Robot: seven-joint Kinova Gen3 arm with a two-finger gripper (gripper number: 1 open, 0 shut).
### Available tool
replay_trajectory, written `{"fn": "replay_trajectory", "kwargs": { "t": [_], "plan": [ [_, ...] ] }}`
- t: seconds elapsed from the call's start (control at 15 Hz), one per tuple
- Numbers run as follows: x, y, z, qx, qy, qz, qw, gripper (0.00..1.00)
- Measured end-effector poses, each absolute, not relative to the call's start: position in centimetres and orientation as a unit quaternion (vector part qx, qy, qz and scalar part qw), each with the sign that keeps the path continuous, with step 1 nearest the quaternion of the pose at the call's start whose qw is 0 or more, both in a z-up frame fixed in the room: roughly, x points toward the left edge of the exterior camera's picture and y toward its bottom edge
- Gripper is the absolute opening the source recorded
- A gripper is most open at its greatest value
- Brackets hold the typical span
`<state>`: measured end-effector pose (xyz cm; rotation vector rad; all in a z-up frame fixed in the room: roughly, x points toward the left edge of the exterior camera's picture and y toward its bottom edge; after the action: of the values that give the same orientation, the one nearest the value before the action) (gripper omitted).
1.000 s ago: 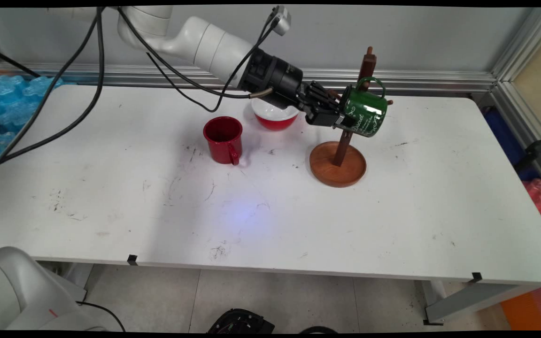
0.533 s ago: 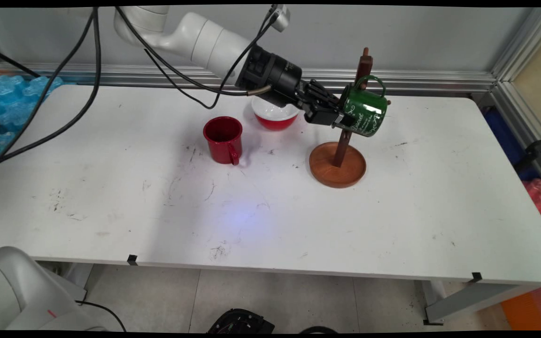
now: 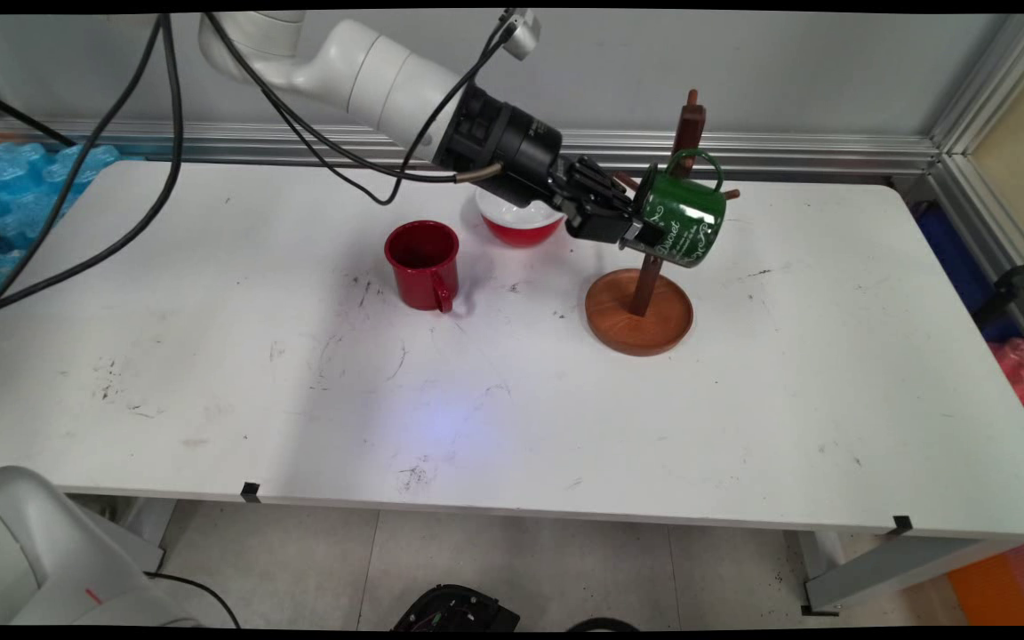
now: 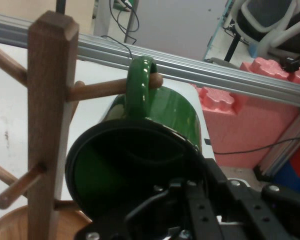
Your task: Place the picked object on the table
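My gripper (image 3: 641,233) is shut on the rim of a green mug (image 3: 685,222), which it holds tipped on its side beside the wooden mug tree (image 3: 688,124). In the hand view the green mug (image 4: 175,112) faces me mouth first. One finger is inside the mouth and one outside the wall, at my gripper (image 4: 177,202). The mug's handle (image 4: 138,85) is looped over the tip of a peg (image 4: 95,90) that sticks out from the tree's post (image 4: 47,125). The tree's round base (image 3: 639,313) rests on the table.
A red mug (image 3: 423,262) stands left of the tree, handle toward the near side. A red bowl with a white inside (image 3: 521,222) sits behind it, partly under my wrist. Black cables hang at the upper left. Lower pegs (image 4: 17,192) jut from the post.
My gripper and the green mug have shifted slightly left and a little down along the peg. The tree, red mug and bowl have not moved.
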<state>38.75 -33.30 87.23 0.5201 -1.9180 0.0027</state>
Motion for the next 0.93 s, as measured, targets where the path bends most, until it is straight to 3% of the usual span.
{"fn": "replay_trajectory", "kwargs": {
  "t": [0.93],
  "plan": [
    [39.8, -31.1, 88.5, 0.22, -0.813, -0.013, 0.539, 0.0]
  ]
}}
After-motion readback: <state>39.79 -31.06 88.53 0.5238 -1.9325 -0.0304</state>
